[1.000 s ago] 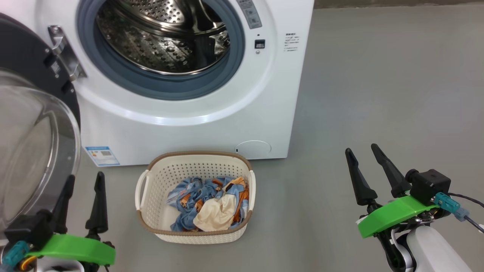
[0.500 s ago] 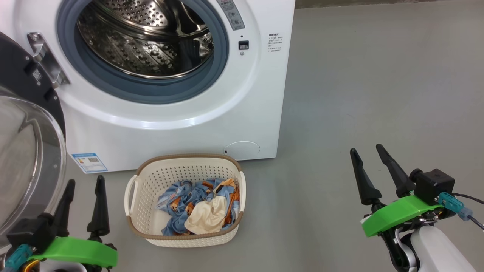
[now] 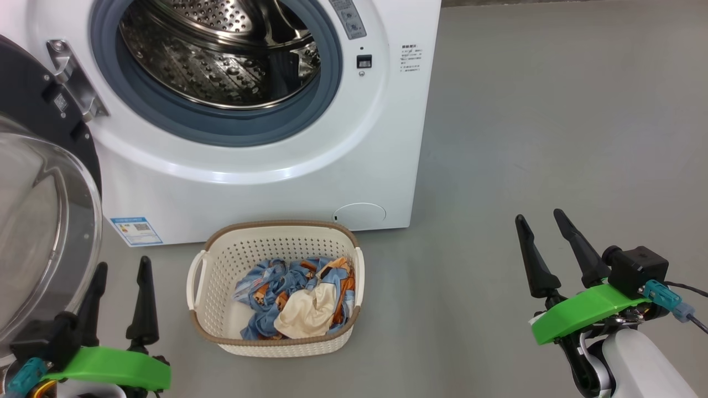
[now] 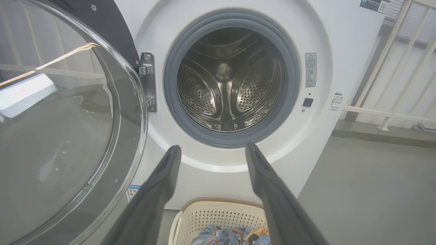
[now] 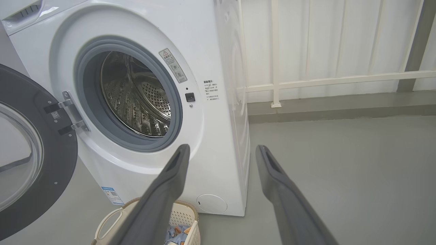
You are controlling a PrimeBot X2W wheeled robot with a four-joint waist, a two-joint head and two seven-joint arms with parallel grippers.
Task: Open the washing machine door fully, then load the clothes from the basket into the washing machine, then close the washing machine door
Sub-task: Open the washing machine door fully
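Note:
The white washing machine stands open, its steel drum bare inside the grey-blue gasket. Its door, black-rimmed with a clear glass bowl, hangs swung out at the left on a metal hinge. On the floor in front sits the cream basket holding the clothes: blue printed fabric and a cream piece. My left gripper is open, left of the basket and beside the door glass. My right gripper is open, well right of the basket. The drum and door also appear in the wrist views.
Grey floor stretches to the right of the machine. A white railing runs along the back wall behind a low kerb. A blue sticker marks the machine's lower left corner.
The head camera has shifted, first moving the whole picture left, then slightly back right. Both grippers stay open and the basket, clothes and door keep their places.

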